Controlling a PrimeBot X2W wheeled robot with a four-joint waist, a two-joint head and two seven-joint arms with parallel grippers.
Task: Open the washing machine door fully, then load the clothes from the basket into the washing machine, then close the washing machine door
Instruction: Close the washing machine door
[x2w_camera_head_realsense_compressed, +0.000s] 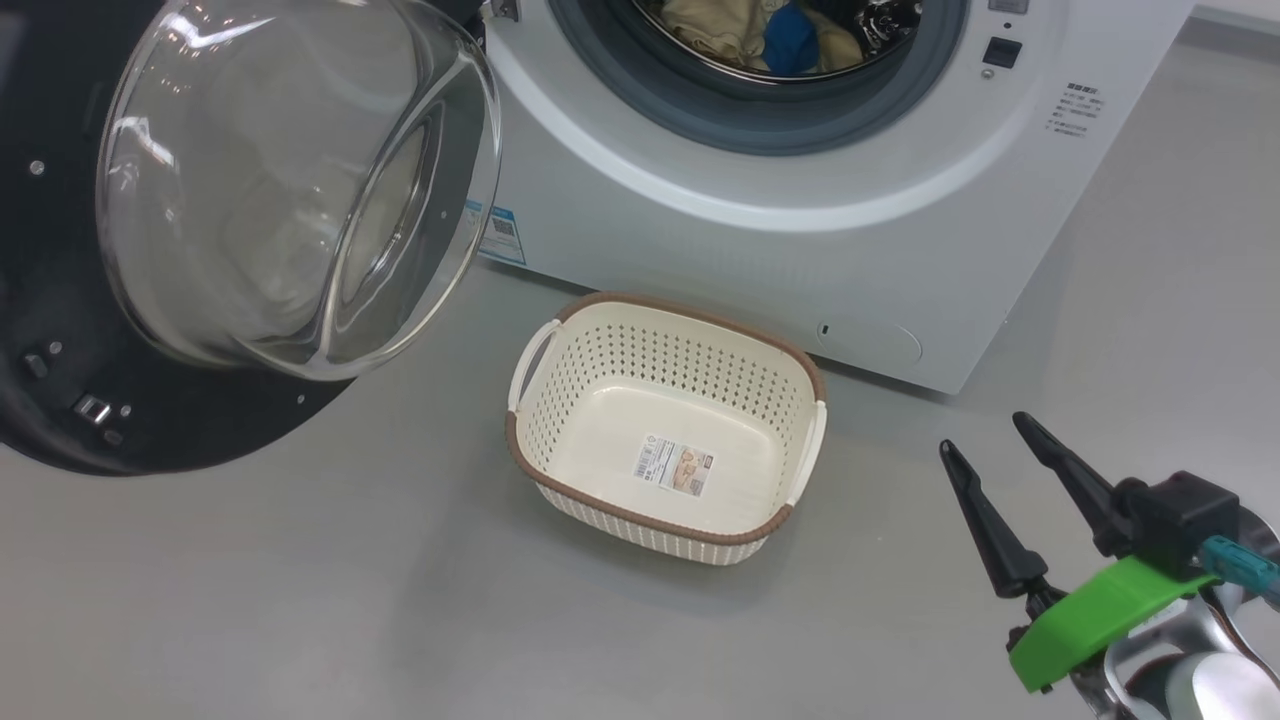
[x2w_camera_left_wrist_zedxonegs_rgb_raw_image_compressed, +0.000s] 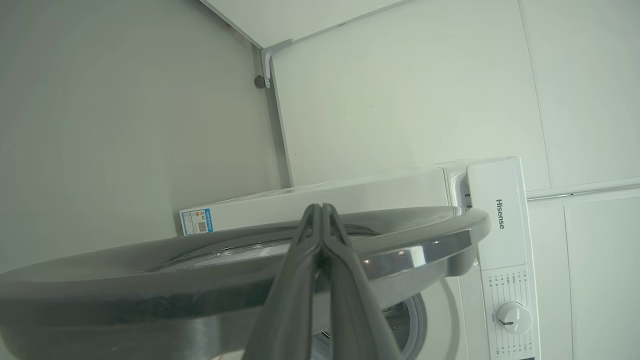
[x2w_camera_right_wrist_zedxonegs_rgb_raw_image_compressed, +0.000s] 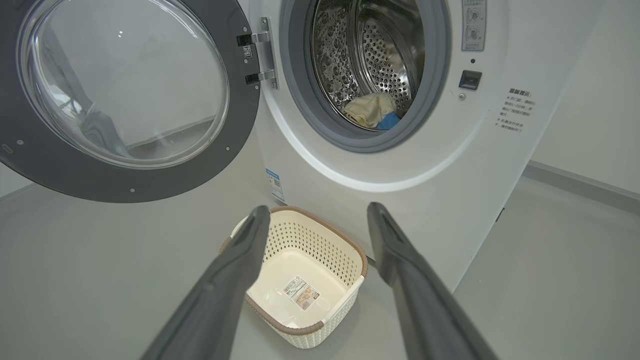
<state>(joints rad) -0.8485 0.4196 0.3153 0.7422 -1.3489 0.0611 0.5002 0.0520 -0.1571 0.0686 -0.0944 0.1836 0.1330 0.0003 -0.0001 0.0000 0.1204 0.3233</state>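
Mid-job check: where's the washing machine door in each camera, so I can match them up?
Head view: washing machine door at upper left, swung open.
Left wrist view: edge-on across the lower half.
Right wrist view: upper left, hinged open.
Shared landmark: the blue sticker on the washing machine's lower corner.

We read "Hisense" on the washing machine (x2w_camera_left_wrist_zedxonegs_rgb_raw_image_compressed: 500, 240) front panel; the basket label (x2w_camera_head_realsense_compressed: 675, 467) stays too small for us.

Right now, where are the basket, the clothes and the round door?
basket (x2w_camera_head_realsense_compressed: 650, 350): head view, holey back wall.
clothes (x2w_camera_right_wrist_zedxonegs_rgb_raw_image_compressed: 367, 109): right wrist view, cream cloth.
door (x2w_camera_right_wrist_zedxonegs_rgb_raw_image_compressed: 125, 85): right wrist view, glass middle.
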